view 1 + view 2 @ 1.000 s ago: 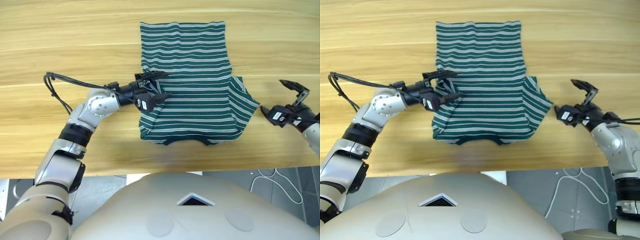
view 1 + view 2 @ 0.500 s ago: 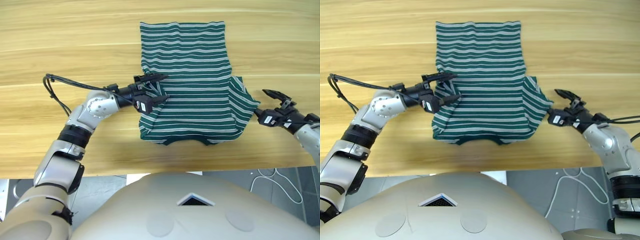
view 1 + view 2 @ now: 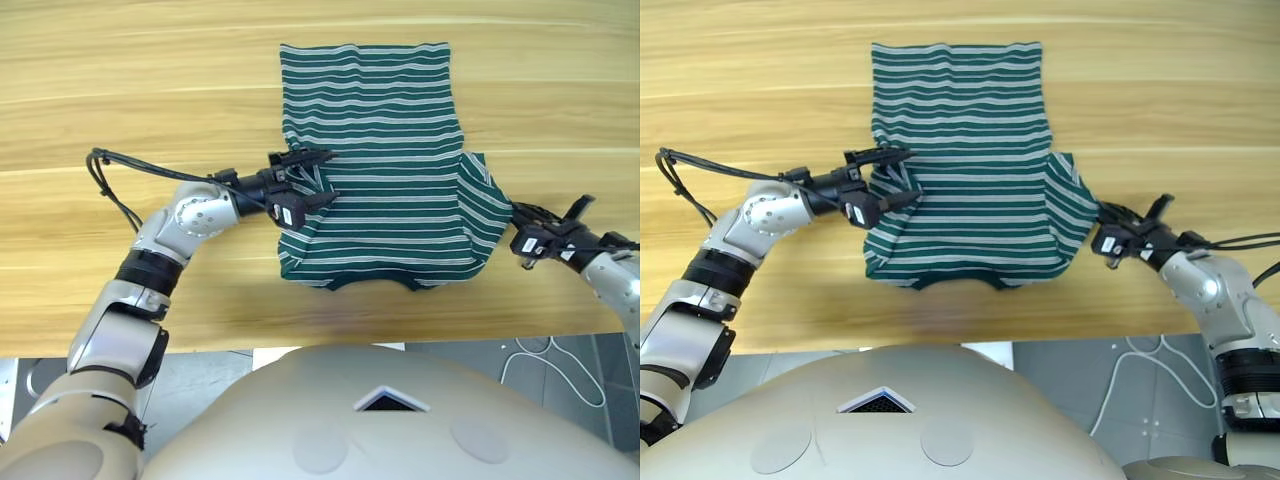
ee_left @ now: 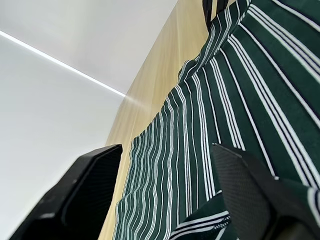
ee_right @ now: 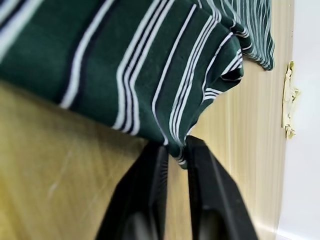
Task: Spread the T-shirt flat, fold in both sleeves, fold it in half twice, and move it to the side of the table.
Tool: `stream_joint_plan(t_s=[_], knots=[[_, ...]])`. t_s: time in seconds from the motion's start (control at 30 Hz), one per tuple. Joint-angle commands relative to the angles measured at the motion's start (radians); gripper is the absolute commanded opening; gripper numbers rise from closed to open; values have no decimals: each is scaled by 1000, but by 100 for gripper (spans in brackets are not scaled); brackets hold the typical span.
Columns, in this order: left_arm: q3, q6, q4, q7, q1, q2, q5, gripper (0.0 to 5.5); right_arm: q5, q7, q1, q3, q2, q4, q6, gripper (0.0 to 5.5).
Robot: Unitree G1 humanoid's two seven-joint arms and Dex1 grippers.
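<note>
The right gripper [image 3: 518, 210] has moved slightly from just beside the shirt [image 3: 390, 120] to its right sleeve [image 3: 486, 195], and its fingers, spread wide before, have now narrowed to a slim gap pinching the sleeve's hem, as the right wrist view shows. The left gripper [image 3: 328, 175] has barely shifted; it sits at the shirt's left edge about halfway down, fingers well apart, one over the fabric and one lower, with striped cloth showing between them in the left wrist view. The green-and-white striped shirt lies on the wooden table [image 3: 150, 80] near its middle, collar toward the robot, hem at the far side. Its left sleeve is folded in over the body; the right sleeve sticks out.
</note>
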State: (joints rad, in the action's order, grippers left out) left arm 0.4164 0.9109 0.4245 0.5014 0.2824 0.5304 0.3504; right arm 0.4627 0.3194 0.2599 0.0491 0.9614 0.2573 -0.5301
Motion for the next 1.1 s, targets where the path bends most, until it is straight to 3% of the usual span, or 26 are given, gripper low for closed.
stream_joint_plan(t_s=[0.03,0.53,1.1], knots=[[-10,7,6,-15,17,-2,8,336,27,-4,-9,21,-5,18,-7,1],[-12,12,9,-31,15,-14,6,336,-74,-40,34,-79,-22,-187,-110,1],[-14,20,23,-45,21,-21,13,336,5,84,-185,146,-180,-231,-69,1]])
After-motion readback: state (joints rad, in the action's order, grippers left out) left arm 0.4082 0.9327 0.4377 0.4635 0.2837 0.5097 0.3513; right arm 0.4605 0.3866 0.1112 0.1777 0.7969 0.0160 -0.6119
